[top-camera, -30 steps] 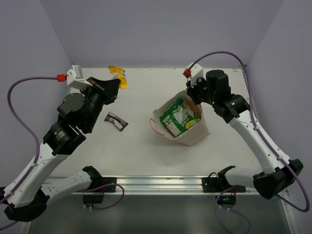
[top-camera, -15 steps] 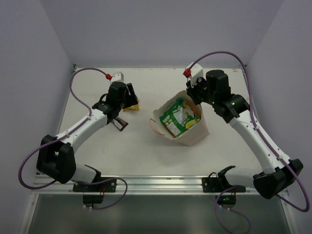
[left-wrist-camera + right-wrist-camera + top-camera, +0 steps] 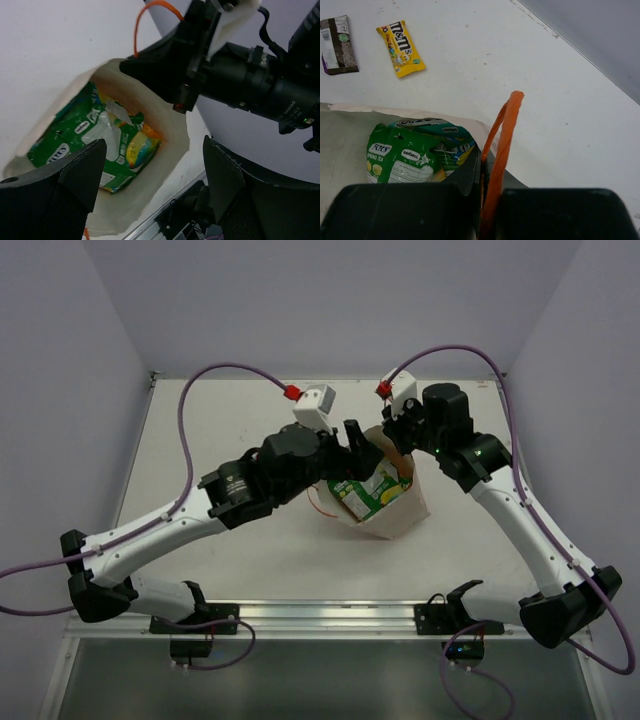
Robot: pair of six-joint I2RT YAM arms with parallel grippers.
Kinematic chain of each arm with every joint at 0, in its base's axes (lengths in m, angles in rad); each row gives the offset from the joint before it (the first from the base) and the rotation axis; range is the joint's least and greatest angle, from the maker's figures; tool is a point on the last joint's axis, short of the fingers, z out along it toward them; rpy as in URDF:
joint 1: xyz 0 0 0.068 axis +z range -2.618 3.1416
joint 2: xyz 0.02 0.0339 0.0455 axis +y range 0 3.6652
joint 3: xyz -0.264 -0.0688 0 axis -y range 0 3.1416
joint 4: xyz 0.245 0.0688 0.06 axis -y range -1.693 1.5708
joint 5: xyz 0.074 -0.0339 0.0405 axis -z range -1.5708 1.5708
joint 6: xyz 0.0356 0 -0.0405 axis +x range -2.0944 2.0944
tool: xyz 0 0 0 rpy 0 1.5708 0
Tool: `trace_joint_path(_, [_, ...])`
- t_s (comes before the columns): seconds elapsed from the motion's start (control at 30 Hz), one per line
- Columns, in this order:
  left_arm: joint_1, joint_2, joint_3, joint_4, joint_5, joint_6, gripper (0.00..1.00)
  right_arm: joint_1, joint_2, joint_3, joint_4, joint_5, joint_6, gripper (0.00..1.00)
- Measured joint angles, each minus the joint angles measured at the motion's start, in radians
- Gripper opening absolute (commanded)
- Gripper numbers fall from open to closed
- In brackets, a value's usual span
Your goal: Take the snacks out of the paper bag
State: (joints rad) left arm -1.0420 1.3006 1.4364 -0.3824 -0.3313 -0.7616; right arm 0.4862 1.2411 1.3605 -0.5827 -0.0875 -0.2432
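Note:
The paper bag (image 3: 398,512) stands tilted at mid-table with its mouth wide. Inside lie snacks: a green-white pouch (image 3: 82,131), a teal pouch (image 3: 445,131) and an orange-yellow candy pouch (image 3: 143,147). My right gripper (image 3: 490,186) is shut on the bag's orange string handle (image 3: 503,134) at the far rim and holds it up. My left gripper (image 3: 150,175) hangs open and empty just over the bag's mouth (image 3: 345,445). A yellow packet (image 3: 400,48) and a dark brown bar (image 3: 339,45) lie on the table to the left of the bag; in the top view my left arm hides them.
The bag's other string handle (image 3: 314,498) droops onto the table on its left side. My left arm (image 3: 240,490) stretches across the table's middle. Walls close the table at the back and both sides.
My left arm swung from the far left of the table over to the bag's mouth, and its gripper went from shut to open, leaving the yellow packet on the table. The right arm stayed still.

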Motion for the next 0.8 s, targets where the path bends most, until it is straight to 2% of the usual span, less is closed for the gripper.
trace_joint_path(0.17, [-0.116, 0.169, 0.116, -0.076, -0.045, -0.034, 0.82, 0.0, 0.0, 0.0, 0.0, 0.0, 0.0, 0.0])
trace_joint_path(0.33, [-0.115, 0.336, 0.15, -0.188, -0.11, -0.055, 0.82, 0.0, 0.0, 0.0, 0.0, 0.003, -0.002, 0.0])
trace_joint_path(0.43, [-0.108, 0.375, 0.178, -0.201, -0.157, -0.066, 0.82, -0.008, 0.0, -0.011, -0.008, 0.023, -0.003, 0.0])
trace_joint_path(0.57, [-0.072, 0.404, 0.189, -0.222, -0.18, -0.064, 0.71, -0.004, -0.011, -0.013, -0.004, 0.019, 0.0, 0.0])
trace_joint_path(0.73, [-0.023, 0.473, 0.193, -0.227, -0.18, -0.058, 0.67, 0.0, -0.027, -0.032, 0.008, 0.018, 0.0, 0.0])
trace_joint_path(0.8, [-0.014, 0.478, 0.174, -0.2, -0.171, -0.066, 0.46, -0.001, -0.027, -0.038, 0.014, 0.018, 0.0, 0.0])
